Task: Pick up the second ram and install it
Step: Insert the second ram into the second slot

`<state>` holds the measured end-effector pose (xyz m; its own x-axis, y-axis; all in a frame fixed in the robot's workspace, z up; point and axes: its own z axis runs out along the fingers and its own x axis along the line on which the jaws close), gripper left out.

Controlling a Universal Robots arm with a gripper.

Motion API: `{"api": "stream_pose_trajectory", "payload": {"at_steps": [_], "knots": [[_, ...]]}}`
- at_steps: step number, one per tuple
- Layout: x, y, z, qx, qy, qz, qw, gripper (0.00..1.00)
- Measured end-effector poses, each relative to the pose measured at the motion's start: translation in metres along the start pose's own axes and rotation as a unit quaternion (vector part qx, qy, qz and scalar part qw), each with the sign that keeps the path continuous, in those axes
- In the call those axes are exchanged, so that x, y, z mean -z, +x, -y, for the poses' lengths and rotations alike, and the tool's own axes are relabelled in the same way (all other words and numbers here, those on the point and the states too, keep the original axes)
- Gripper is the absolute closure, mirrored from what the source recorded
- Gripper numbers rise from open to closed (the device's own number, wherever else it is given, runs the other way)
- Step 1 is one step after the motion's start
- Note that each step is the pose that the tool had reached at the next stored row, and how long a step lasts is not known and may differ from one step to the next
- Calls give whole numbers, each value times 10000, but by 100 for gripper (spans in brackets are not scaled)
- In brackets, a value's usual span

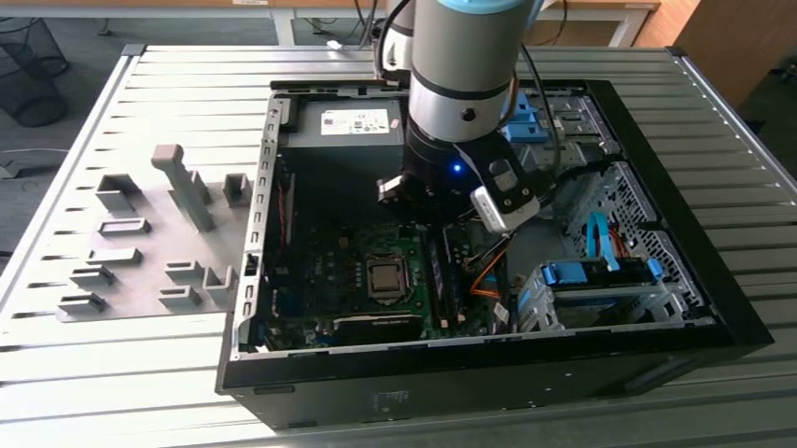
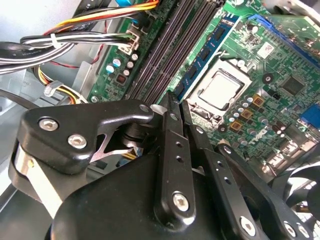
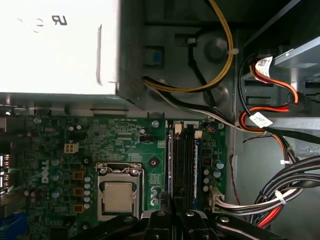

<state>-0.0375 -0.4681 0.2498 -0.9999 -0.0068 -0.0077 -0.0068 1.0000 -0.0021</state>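
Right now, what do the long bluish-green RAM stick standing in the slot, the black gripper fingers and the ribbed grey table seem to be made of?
The bluish-green RAM stick looks like matte laminated circuit board carrying dark chips. The black gripper fingers look like painted or anodised metal, with a satin sheen and silver screw heads. The ribbed grey table seems to be brushed aluminium profile, though coated steel is possible.

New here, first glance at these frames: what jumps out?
The arm's gripper is sunk inside the open black PC case, low over the motherboard. In both wrist views its black fingers stand close together at the end of the memory slots, beside the bare processor. Grey holder blocks sit outside, at the exterior view's left.
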Motion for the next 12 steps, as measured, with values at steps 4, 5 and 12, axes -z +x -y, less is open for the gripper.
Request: {"api": "stream_pose_trajectory", "payload": {"at_steps": [4,5,12], "knots": [[-27,-8,18,-15,1,-2,10000,86],[-35,-8,28,-28,0,-2,10000,86],[-103,-10,67,-103,-1,-1,9999,86]]}}
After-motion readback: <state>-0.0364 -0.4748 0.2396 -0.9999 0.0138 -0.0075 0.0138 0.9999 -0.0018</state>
